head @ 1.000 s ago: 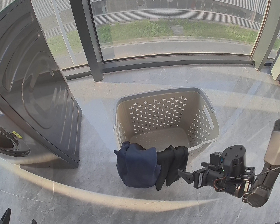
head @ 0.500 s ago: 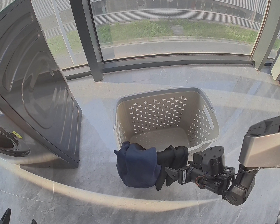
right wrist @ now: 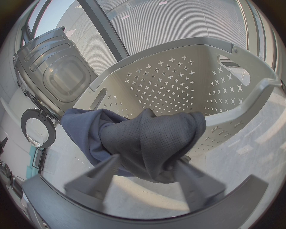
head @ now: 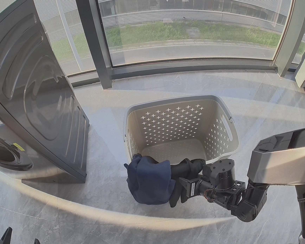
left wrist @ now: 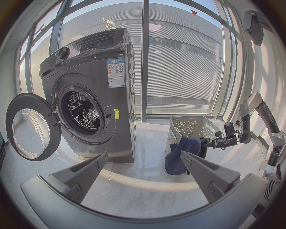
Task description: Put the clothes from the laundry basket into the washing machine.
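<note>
A beige laundry basket [head: 227,128] stands on the floor in the middle of the head view. Two garments hang over its near rim: a navy one [head: 149,181] and a black mesh one [head: 188,168]. My right gripper [head: 182,192] is at the black garment [right wrist: 158,137], closing, with the cloth bunched between its two fingers [right wrist: 98,176]. My left gripper [left wrist: 143,158] hangs open and holds nothing, low at the near left [head: 20,243]. The grey washing machine [left wrist: 119,119] stands to the left with its round door [left wrist: 29,128] swung open and the drum [left wrist: 82,110] showing.
Bare marble floor [head: 107,216] lies between the basket and the washing machine [head: 33,92]. Tall windows with a dark pillar [head: 94,41] run behind the basket. The inside of the basket [right wrist: 178,77] holds nothing that I can see.
My right arm has moved left toward the basket's near rim, bringing its closing fingers up to and around the black garment. The clothes and left gripper have not moved.
</note>
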`<state>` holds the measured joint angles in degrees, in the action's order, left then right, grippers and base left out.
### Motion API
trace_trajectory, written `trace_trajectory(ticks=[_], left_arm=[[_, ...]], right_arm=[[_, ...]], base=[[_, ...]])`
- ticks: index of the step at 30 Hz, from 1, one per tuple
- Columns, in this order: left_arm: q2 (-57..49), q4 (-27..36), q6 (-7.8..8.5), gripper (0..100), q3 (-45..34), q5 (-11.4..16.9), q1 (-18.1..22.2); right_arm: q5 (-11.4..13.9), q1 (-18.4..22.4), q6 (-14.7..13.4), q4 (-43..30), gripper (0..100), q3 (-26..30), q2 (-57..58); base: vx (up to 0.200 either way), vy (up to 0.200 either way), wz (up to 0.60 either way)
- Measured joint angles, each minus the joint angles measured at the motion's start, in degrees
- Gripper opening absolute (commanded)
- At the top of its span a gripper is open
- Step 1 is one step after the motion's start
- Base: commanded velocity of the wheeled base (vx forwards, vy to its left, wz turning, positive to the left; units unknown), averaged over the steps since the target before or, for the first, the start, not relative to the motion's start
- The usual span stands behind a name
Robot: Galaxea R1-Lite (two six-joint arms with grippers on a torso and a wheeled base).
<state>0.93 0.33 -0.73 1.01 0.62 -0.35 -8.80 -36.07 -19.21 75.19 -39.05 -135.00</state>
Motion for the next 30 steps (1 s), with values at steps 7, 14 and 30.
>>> trace_trajectory(ticks=[7,14,30], left_arm=[[0.0,0.0,-0.06,100,0.0,0.0,0.0],[0.0,0.0,-0.09,100,0.0,0.0,0.0],[0.0,0.0,0.33,100,0.0,0.0,0.0]], right_arm=[[0.3,-0.7,0.0,4.8,0,1.8,-0.1],[0.3,-1.5,0.0,7.0,0,8.9,5.2],[0.3,-5.0,1.8,0.2,0,15.8,34.9]], base=[[0.000,0.000,0.00],[0.000,0.000,0.00],[0.000,0.000,0.00]])
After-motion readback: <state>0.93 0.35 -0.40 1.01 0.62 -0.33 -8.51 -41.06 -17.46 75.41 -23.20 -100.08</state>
